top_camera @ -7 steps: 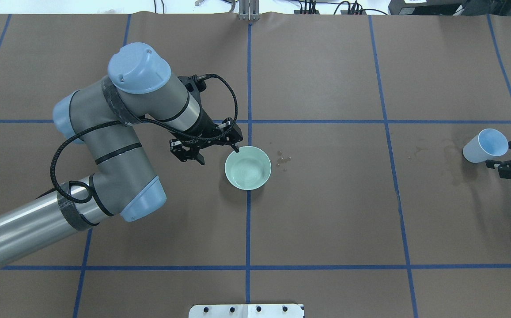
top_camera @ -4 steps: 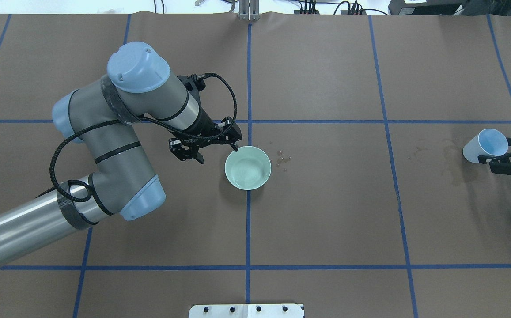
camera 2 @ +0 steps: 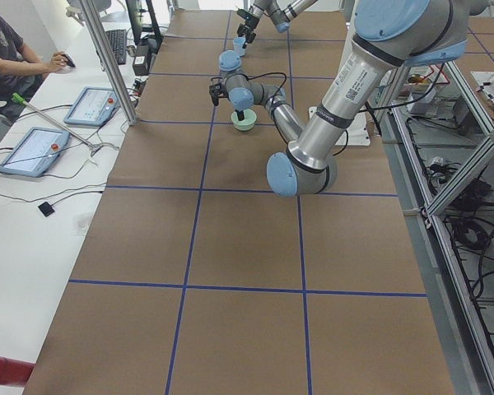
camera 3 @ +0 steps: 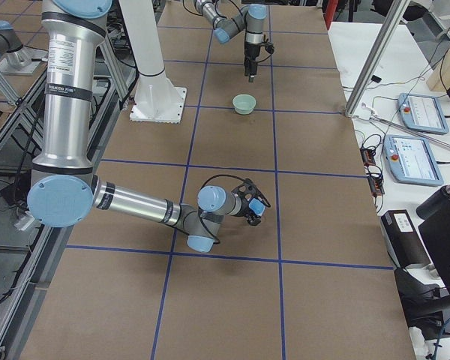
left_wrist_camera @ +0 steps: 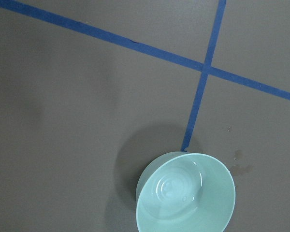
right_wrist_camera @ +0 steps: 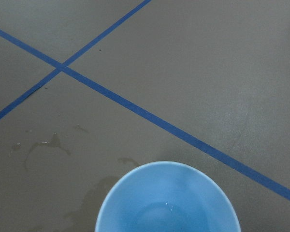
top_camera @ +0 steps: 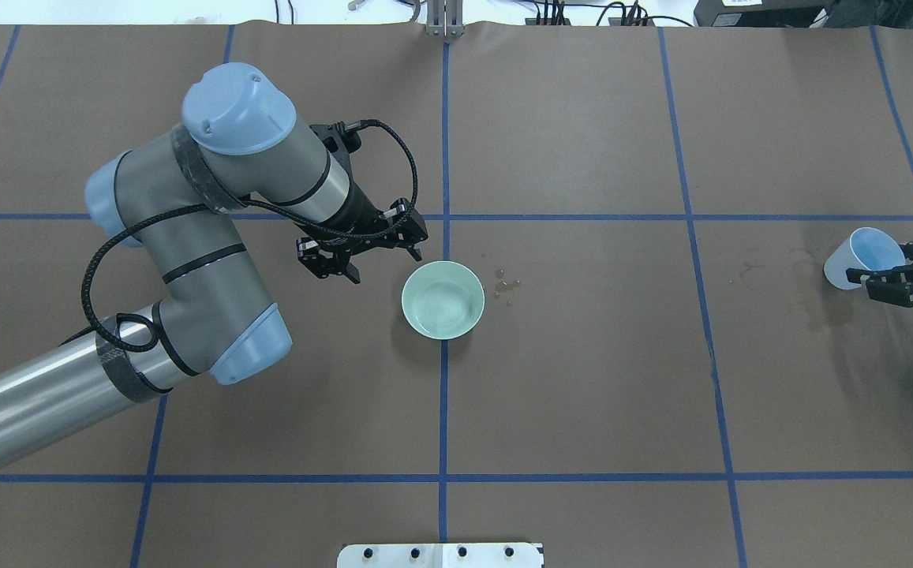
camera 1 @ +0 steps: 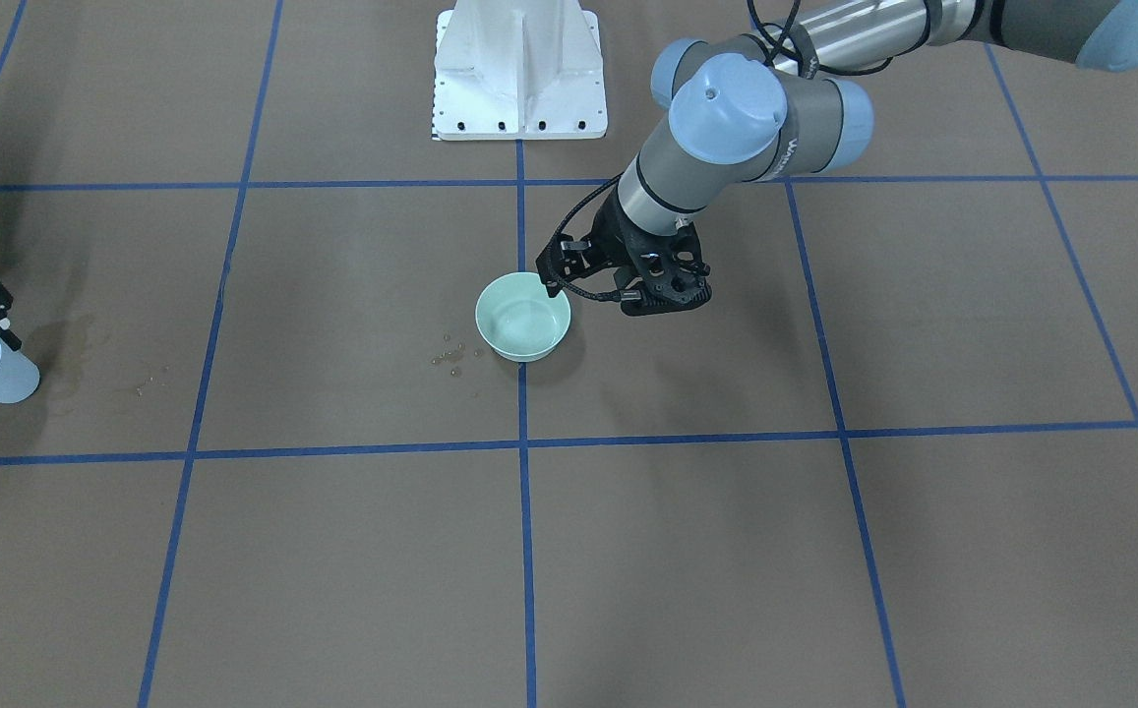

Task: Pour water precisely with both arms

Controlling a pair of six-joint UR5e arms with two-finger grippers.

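- We are seeing the left gripper (top_camera: 387, 267) hanging open and empty, its jaws spread wide, just beside the green bowl (top_camera: 415, 284).
- One of its fingers (top_camera: 417, 252) is sitting close to the bowl's rim; we cannot tell whether the two are touching.
- The left arm (top_camera: 211, 260) is reaching in over the table (top_camera: 582, 379), bent at the elbow, with a black cable looping round its wrist.
- The bowl is standing upright on a blue tape line (top_camera: 443, 394) near the middle of the table.
- We are finding the water (left_wrist_camera: 176, 191) mostly in the bowl, where it is showing as faint rings on the bottom.
- A few droplets (top_camera: 506, 284) are lying on the brown paper just beside the bowl, on the side away from the left gripper.
- The right gripper (top_camera: 890, 268) is closing on the blue cup (top_camera: 839, 268) well apart from the bowl, at the table's far right edge in the overhead view.
- The cup is standing upright, its mouth turned up towards the overhead camera.
- In the right wrist view a little water is glinting inside the cup, and damp stains (right_wrist_camera: 43, 145) are marking the paper near it.
- The right arm (camera 3: 135, 202) is stretching out low over the table.
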